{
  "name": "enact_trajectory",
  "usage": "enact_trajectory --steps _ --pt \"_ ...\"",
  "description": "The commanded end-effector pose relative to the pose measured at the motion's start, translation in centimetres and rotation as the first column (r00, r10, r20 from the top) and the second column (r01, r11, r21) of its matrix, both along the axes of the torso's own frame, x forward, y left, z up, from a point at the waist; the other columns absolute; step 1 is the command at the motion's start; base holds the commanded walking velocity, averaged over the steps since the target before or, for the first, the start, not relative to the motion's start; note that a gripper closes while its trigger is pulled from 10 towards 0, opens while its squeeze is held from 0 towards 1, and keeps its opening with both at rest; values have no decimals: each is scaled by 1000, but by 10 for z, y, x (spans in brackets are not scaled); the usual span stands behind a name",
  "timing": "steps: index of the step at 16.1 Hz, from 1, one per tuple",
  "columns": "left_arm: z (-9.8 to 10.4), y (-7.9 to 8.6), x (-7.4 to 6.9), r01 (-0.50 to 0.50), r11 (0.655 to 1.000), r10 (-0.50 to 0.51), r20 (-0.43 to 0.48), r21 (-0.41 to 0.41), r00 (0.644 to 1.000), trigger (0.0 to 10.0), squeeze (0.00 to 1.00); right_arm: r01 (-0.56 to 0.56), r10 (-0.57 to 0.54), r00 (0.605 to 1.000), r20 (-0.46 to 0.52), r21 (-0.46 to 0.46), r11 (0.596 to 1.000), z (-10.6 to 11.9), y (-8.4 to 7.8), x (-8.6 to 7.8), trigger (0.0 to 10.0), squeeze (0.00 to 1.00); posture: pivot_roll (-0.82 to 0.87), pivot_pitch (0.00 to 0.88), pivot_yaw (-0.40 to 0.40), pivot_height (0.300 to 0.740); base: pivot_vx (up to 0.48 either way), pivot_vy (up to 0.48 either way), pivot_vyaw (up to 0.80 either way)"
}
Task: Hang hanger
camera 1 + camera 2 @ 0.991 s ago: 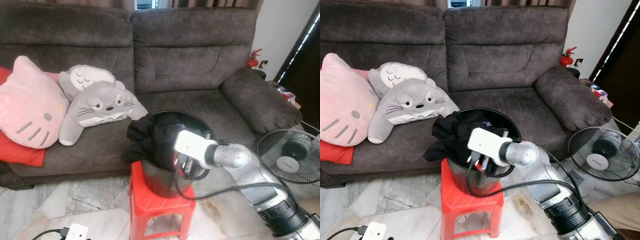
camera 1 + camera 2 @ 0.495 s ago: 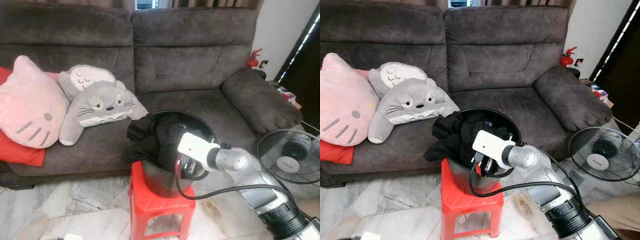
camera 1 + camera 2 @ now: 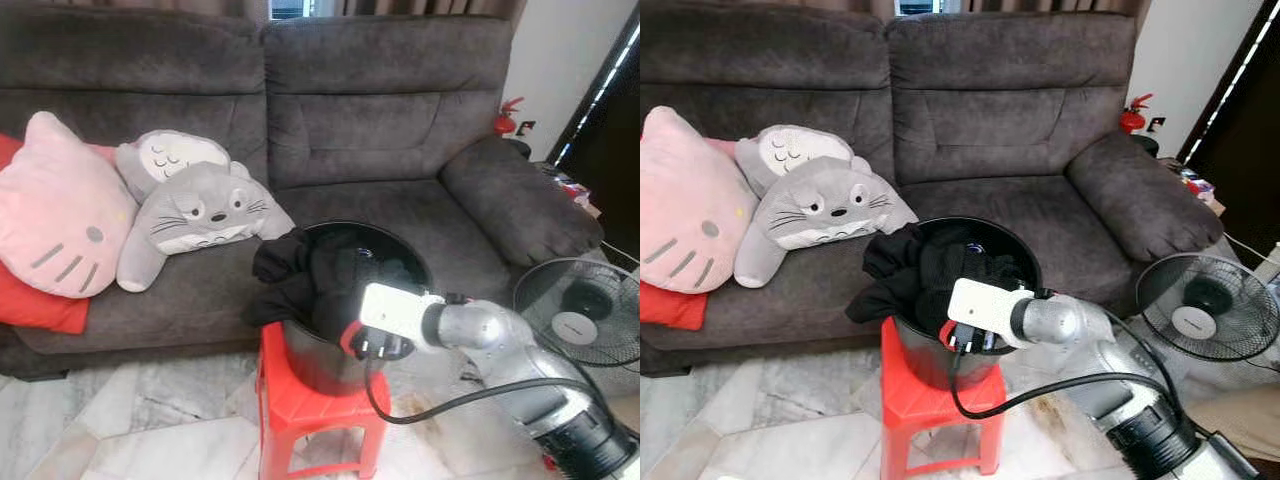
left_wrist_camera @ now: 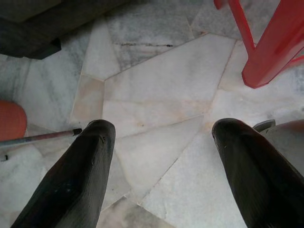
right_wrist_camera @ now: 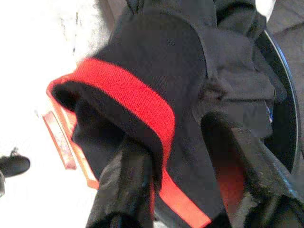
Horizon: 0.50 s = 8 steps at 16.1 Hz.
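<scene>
Right claw (image 3: pixel 378 347): you have it at the near rim of the black bucket (image 3: pixel 318 362), its white wrist housing reaching in from the right. In the head views its fingers are mostly lost against the dark cloth.
Right claw state: your right wrist view settles it. The two black fingers (image 5: pixel 127 178) stand open at a fold of black garment with a red band (image 5: pixel 137 102), one finger on each side of the cloth.
Garment: the head views show the rest of the black clothing (image 3: pixel 290 275) heaped in the bucket and spilling over its left rim. The red band shows plainly in the wrist view, and as a small red patch by the claw in the head views.
Bucket and stool: the bucket stands on a red plastic stool (image 3: pixel 300 410) on the marble floor (image 3: pixel 150 420), just before the sofa (image 3: pixel 400 110).
Hanger: you cannot pick out any hanger among the clothes.
Left claw (image 4: pixel 159 161): your left wrist view has it hanging over the marble floor, fingers wide apart and holding nothing, with a red stool leg (image 4: pixel 270 52) beyond them.
Sofa: a pink cat cushion (image 3: pixel 55 205) and a grey plush toy (image 3: pixel 195 205) lie at its left end.
Right side: a floor fan (image 3: pixel 585 310) stands by the sofa arm, and a red fire extinguisher (image 3: pixel 507 118) sits against the wall.
</scene>
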State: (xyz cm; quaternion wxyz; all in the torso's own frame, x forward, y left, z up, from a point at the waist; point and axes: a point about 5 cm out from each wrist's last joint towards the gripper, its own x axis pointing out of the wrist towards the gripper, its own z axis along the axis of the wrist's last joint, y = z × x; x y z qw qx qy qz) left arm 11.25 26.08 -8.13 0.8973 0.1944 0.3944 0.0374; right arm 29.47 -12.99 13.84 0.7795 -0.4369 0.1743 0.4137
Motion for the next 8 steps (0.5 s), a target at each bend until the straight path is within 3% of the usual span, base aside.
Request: enact_trajectory --steps 1,2,3,8 --pt "-2 -3 -4 20 1000 -21 -19 -10 1000 10000 0 -21 22 1000 21 -31 999 5 -1 -1 10000 1000 -18 0 -72 740 0 0 0" --pt "-2 -3 -3 23 1000 -23 -20 -10 1000 10000 0 -29 30 999 18 -34 999 6 -2 -2 10000 90 -18 0 -71 740 0 0 0" --pt "-2 -3 -3 24 1000 -24 -21 -10 999 10000 0 -29 30 999 22 -34 999 7 -2 -2 10000 0 -18 0 -71 740 0 0 0" --pt "-2 -4 -3 29 999 -29 -24 -13 999 10000 0 20 -17 999 30 -97 995 6 -17 -8 10000 0 -22 0 -69 740 0 0 0"
